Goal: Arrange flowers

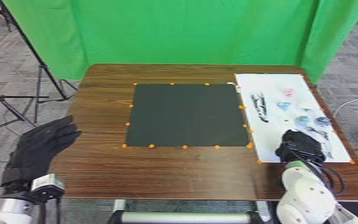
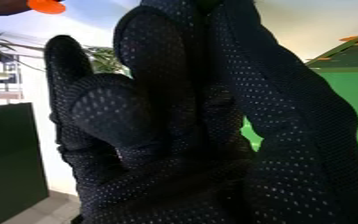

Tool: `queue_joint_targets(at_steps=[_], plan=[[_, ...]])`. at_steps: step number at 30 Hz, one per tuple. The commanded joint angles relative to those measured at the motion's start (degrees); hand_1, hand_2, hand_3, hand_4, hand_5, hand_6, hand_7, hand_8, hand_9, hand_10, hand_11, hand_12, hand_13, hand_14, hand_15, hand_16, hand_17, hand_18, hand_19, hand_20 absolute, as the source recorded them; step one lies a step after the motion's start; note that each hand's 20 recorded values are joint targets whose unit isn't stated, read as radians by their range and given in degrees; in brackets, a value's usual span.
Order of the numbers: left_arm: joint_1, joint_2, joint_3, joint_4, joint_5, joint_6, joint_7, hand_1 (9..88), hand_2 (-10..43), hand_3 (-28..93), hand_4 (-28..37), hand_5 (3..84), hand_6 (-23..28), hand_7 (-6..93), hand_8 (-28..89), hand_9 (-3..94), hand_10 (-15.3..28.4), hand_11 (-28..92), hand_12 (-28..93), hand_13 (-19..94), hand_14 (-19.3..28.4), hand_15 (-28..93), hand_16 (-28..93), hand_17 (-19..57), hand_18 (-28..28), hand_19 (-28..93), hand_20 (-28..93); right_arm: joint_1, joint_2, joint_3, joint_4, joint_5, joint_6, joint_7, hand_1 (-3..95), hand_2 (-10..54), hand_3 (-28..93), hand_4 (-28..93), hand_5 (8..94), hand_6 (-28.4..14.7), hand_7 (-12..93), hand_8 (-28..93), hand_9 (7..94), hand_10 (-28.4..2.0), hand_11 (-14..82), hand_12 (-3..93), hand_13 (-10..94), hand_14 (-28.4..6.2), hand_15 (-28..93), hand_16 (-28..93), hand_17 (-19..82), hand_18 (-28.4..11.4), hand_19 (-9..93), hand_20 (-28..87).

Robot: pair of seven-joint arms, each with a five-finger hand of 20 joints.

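At the left of the counter (image 1: pixel 95 175), the left hand (image 1: pixel 39 149) is nearly closed; then comes a dark mat (image 1: pixel 186 115). Blue flowers (image 1: pixel 322 121) lie on the white sheet (image 1: pixel 273 135) by the right hand (image 1: pixel 300 145), its grip unclear; best pinch one stem, sparing petals.

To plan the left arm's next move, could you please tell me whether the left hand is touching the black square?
Apart. The head view shows brown tabletop between the left hand and the near left side of the black square.
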Motion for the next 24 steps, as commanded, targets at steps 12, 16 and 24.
queue_joint_targets(at_steps=[12, 16, 24], plan=[[2.0, 0.73, -0.44, -0.55, -0.55, 0.92, 1.61, 27.0, 5.2, 82, -14.5, 45.4, 13.4, 13.9, -8, 37.9, 21.5, 33, 10, 26, 27.4, 54, -10, -10.5, 21.6, 55, 13, -1.5, 2.2, 0.8, 3.0, -0.4, 8.4, -2.2, 56.0, -9.5, 74, -28, 82.4, -5.0, 29, 27, 84.3, -13.9, 43.9, 35.4, 79, -10.5, 72, 27, 34, -23.9, 88, -4], [2.5, 1.42, -0.37, -0.56, -0.94, 1.4, 2.78, 26.9, 5.1, 82, -14.5, 45.4, 13.4, 13.8, -8, 37.9, 21.5, 33, 10, 26, 27.5, 54, -10, -10.5, 21.6, 55, 13, -0.4, 3.6, 1.2, 1.8, -0.9, 10.8, -3.0, 55.7, -9.5, 75, -28, 82.2, -5.3, 30, 27, 84.0, -14.0, 44.2, 35.6, 79, -10.3, 73, 28, 34, -23.8, 88, -3], [2.9, 1.9, -0.57, -0.52, -1.28, 1.85, 3.49, 27.0, 5.1, 82, -14.8, 45.4, 13.4, 13.9, -8, 37.9, 21.6, 33, 10, 26, 27.4, 54, -10, -10.5, 21.6, 55, 13, 2.0, 6.0, 1.0, -0.6, -0.7, 13.4, -3.3, 55.0, -9.5, 77, -28, 82.1, -5.5, 30, 27, 83.9, -14.0, 44.5, 35.9, 78, -10.0, 74, 28, 34, -23.8, 87, -1]])
